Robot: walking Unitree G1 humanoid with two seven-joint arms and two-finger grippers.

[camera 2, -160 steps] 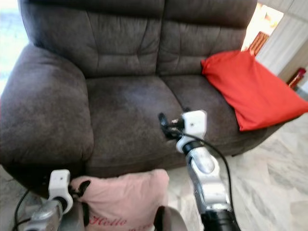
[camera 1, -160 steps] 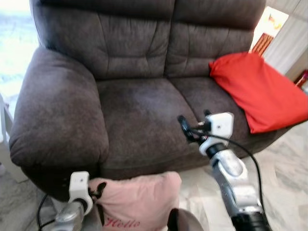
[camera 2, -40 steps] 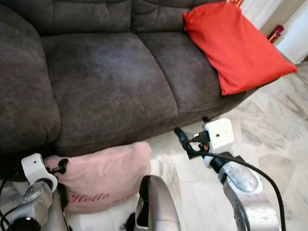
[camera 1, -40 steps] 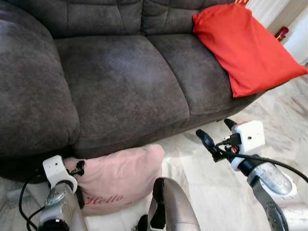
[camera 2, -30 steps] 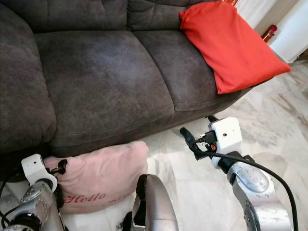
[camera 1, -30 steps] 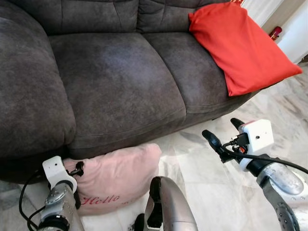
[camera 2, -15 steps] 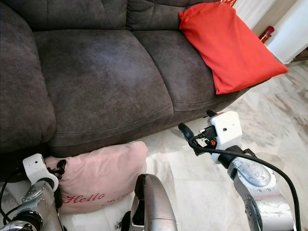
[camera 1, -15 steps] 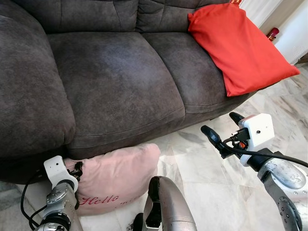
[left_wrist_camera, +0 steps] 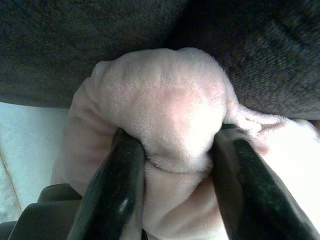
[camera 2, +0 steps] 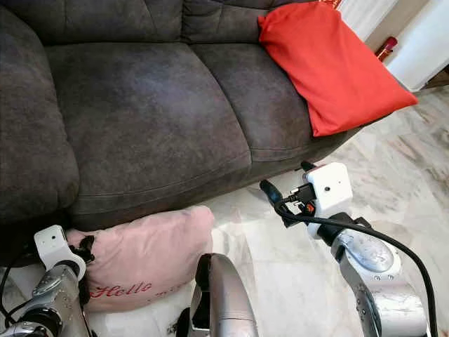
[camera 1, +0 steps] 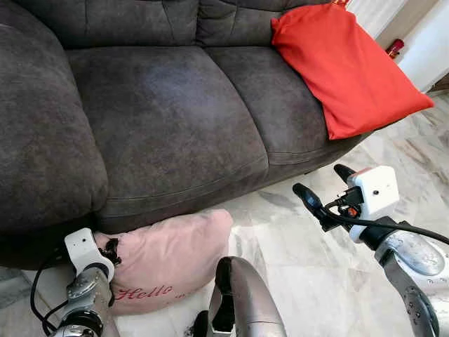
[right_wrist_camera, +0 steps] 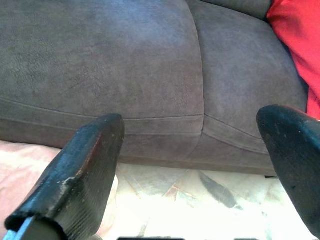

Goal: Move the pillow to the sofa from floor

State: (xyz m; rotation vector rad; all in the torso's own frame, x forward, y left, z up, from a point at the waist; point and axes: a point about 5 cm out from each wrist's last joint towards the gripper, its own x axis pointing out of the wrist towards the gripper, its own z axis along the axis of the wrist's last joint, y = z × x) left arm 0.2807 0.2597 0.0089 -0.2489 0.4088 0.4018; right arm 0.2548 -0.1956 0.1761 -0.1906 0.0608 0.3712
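Observation:
A pale pink pillow (camera 1: 172, 256) with red "Hello" lettering lies on the floor against the front of the dark grey sofa (camera 1: 168, 119). My left gripper (camera 1: 112, 250) is at the pillow's left corner, shut on it; in the left wrist view both black fingers (left_wrist_camera: 112, 185) pinch a bunched fold of the pink pillow (left_wrist_camera: 165, 115). My right gripper (camera 1: 324, 184) hangs open over the marble floor in front of the sofa, to the right of the pillow, with nothing between its fingers (right_wrist_camera: 75, 175).
A red cushion (camera 1: 344, 67) lies on the sofa's right seat. The left seat cushion is bare. The sofa's wide armrest (camera 1: 42, 140) rises above my left arm. Marble floor (camera 1: 309, 274) spreads to the right; a red bottle (camera 1: 395, 48) stands at the far right.
The view has shifted slightly over the last second. My right gripper has lowered a little. The left gripper stays clamped on the pillow's corner.

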